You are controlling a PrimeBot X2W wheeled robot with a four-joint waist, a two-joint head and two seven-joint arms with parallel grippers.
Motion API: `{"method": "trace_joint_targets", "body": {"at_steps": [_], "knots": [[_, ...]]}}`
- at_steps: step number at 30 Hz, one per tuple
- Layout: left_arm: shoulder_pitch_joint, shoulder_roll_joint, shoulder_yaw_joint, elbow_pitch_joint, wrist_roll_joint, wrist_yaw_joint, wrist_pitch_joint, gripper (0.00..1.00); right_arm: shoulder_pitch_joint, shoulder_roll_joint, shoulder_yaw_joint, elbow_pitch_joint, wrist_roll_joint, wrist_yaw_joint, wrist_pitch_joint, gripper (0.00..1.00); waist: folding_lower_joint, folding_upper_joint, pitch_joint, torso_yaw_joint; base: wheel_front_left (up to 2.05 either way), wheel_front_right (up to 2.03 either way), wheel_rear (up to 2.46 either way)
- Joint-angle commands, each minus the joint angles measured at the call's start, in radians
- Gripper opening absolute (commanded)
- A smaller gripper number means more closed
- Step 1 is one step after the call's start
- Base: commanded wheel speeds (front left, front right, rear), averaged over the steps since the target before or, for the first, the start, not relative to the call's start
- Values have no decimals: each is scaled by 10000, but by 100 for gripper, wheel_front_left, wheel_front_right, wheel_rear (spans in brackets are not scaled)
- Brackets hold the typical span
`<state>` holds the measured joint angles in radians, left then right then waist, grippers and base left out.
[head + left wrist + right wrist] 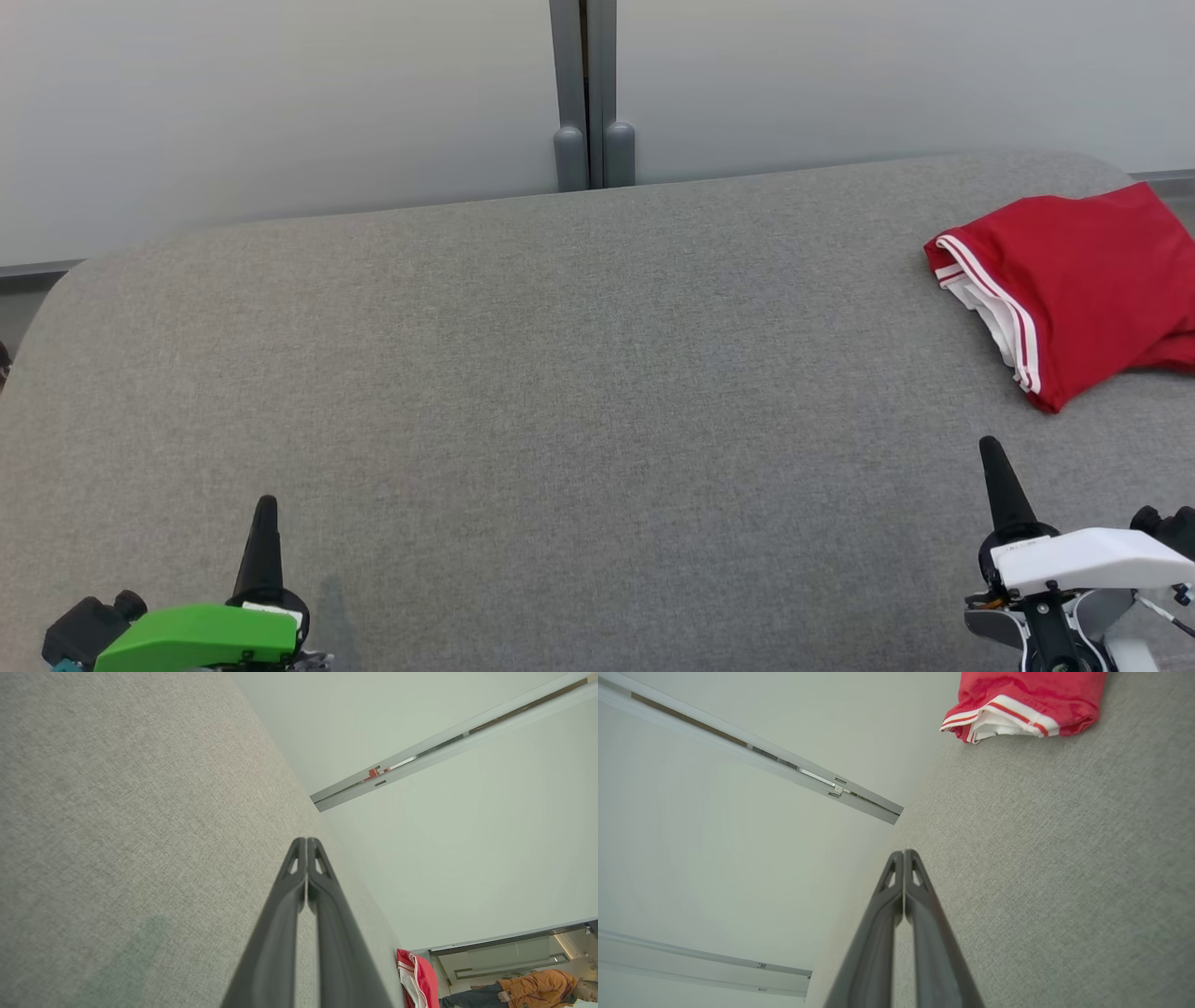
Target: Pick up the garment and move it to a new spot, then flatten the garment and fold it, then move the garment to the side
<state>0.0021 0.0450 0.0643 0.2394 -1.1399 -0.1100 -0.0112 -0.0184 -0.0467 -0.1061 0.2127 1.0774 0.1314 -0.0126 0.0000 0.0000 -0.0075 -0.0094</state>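
Now folded red garment [1083, 280] lies on grey surface [560, 373]; left tool [267, 509] and right tool [990, 453] pinched together, empty.

The left gripper [267, 511] had long dark fingers tapering to a point. They rose from a round black collar that carried a small white label. A bright green moulded cover [196, 637] capped its wrist, with a black connector block [86, 630] beside it. The right gripper [992, 462] matched in shape but wore a white cover [1092, 557], with a black knob [1162, 523] and a thin cable [1169, 613] alongside. Seen close, the fingers [280, 933] were matt dark grey, each with a triangular cut-out near the tip.
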Motion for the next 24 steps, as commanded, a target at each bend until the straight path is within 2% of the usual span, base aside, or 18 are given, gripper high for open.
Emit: {"method": "trace_joint_targets", "body": {"at_steps": [1,24], "knots": [[-316,59,69,-49,-293,-57,55,0,-229,-49,-25,-47,318,-6,79,0,0,0,3,2,0,0,0],[-715,70,270,1,-2306,-135,617,0,-577,-52,-54,126,2609,-8,636,0,0,0,43,38,0,0,0]]}}
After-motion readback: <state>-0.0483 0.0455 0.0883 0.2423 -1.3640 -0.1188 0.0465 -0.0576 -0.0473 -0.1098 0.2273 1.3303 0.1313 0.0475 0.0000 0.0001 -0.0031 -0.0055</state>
